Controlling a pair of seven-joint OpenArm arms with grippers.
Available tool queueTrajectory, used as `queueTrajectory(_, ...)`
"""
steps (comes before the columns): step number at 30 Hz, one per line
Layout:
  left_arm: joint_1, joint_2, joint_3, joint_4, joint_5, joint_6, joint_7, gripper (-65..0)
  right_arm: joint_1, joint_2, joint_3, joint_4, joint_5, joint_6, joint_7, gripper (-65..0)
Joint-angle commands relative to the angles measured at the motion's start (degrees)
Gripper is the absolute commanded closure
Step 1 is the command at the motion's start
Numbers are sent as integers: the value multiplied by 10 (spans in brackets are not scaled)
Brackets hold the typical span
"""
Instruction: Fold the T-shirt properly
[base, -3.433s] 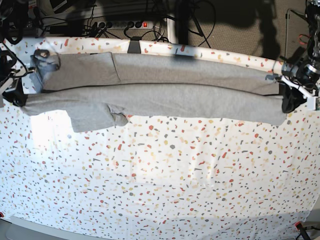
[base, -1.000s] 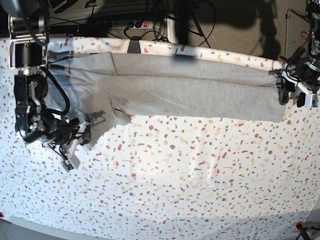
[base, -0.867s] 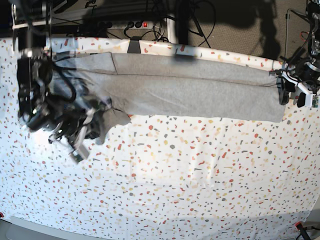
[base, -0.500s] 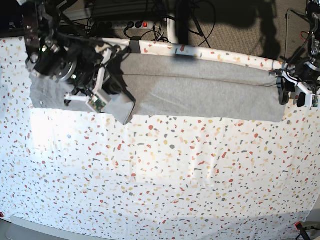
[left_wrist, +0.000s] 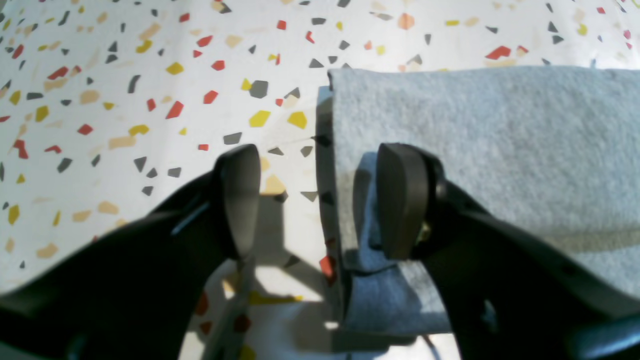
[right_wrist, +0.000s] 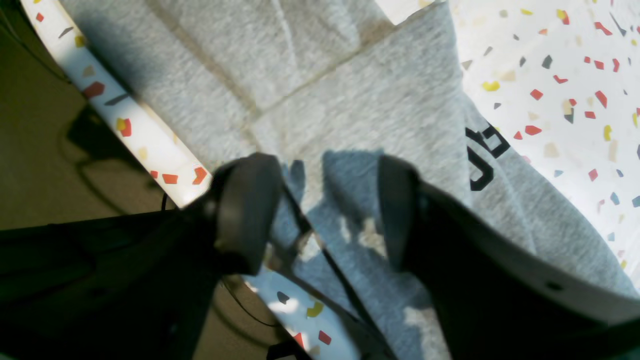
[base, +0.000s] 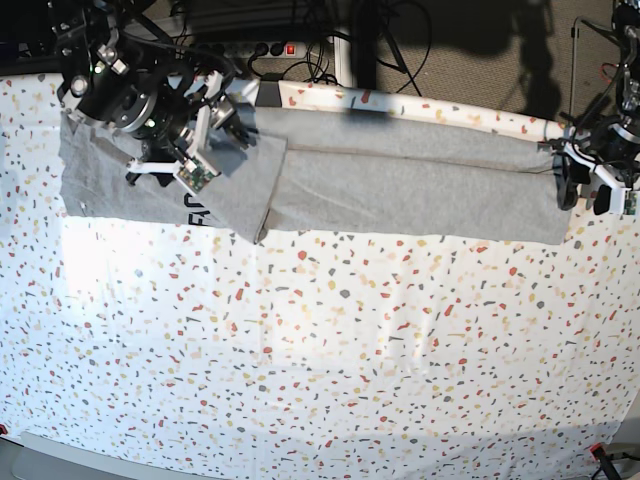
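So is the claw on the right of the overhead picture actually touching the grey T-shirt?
Cannot tell. In its wrist view the left claw stands open astride the T-shirt edge, neither finger plainly touching or clear.

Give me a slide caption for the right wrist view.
Open right pincer hovering over the folded grey T-shirt, black lettering peeking out.

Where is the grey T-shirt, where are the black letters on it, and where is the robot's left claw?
T-shirt (base: 400, 185): base view, middle of the folded body.
Black letters (right_wrist: 482, 157): right wrist view, print at the edge.
Left gripper (left_wrist: 320, 200): left wrist view, between its open fingertips.
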Motion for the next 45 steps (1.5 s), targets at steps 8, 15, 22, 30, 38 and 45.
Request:
queueTrajectory(8,-5,-42,-63,10,-146,-55,61,-361,5,5,3,10,4,-8,13,-347)
queueTrajectory(15,-8,-43,-57,-16,-226,-136,117,-361,5,5,3,10,5,-21,9,-347)
queueTrajectory(22,-60,-43,-15,-110,-273,-188,155,-361,5,5,3,10,7,-21,-8,-347)
queueTrajectory(30,-134,-34,47,-187,-293,-188,224,-361,5,5,3,10,6,-21,-23,-347)
queueTrajectory(38,-143,-15,61,-213,-326,-188,319,-350,5,5,3,10,4,-20,-22,-347)
queueTrajectory(45,-143,-21,61,-213,-336,-188,299,-26,10,5,4,10,1,-21,-22,-347)
